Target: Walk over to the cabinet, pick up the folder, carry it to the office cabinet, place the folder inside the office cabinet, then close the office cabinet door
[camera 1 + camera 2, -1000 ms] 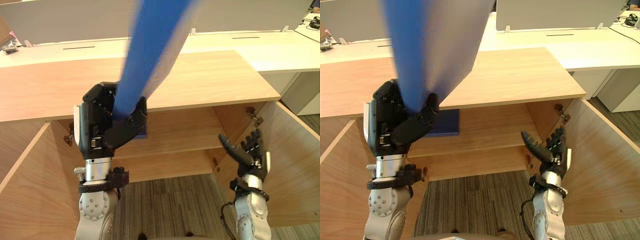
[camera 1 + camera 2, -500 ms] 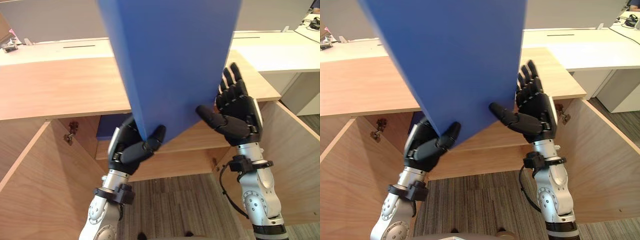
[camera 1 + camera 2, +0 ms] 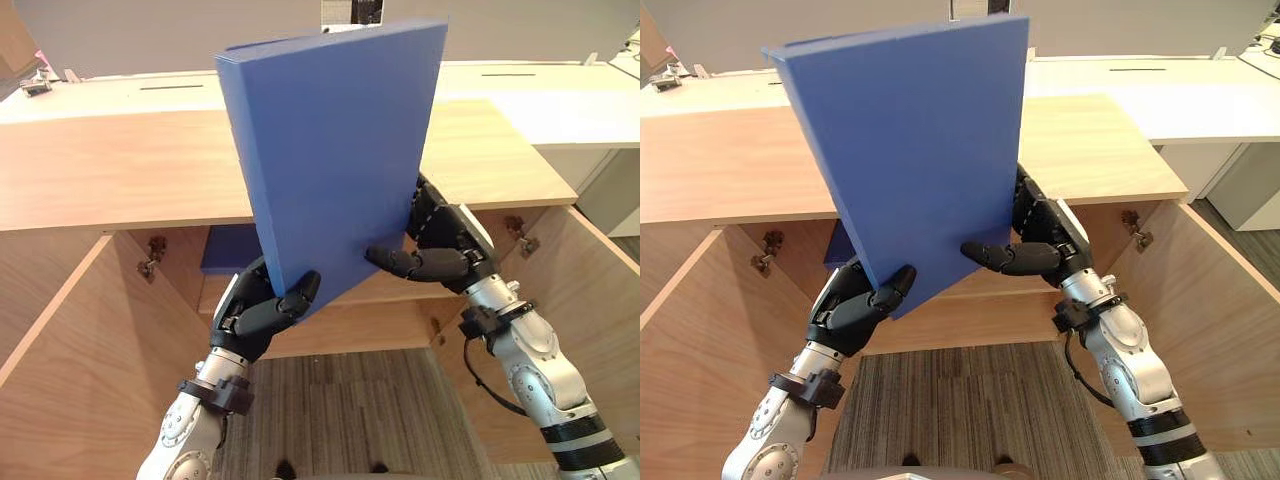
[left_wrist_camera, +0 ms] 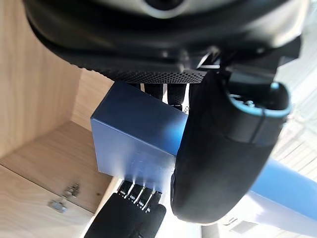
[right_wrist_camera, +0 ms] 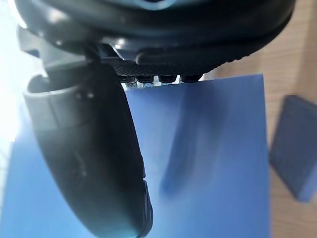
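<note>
Both hands hold a blue folder upright in front of the open wooden cabinet, its broad face toward me. My left hand grips the lower corner, thumb on the near face and fingers behind. At the right edge my right hand pinches it the same way. The left wrist view has the thumb pressed on the folder's corner. The right wrist view has the thumb lying on the folder's face.
A second blue folder lies flat on the cabinet's shelf behind the held one. Both cabinet doors stand open, left and right. A white desk runs behind the cabinet, with grey carpet below.
The folder has turned from edge-on to face-on and moved away from the camera toward the cabinet. My right hand rose from low and open and closed on the folder's right edge.
</note>
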